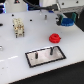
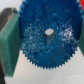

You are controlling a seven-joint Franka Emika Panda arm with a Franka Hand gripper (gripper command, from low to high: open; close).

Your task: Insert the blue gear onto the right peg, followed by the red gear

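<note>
Base plate with right peg, lower centre. Red gear mid-frame, waiting its turn. Upper right: gripper, fingers pinching blue gear by its rim, held clear for carrying pegward.

Bright blue gear, speckled w/ paler flecks across face, small hole at centre, pale table showing through; teal-green pads on fingers either side. Solid bright red gear on white table; grey plate w/ black rim, two dark pegs, right peg incl. Cream/beige block w/ dark spots toward exterior view's left.
</note>
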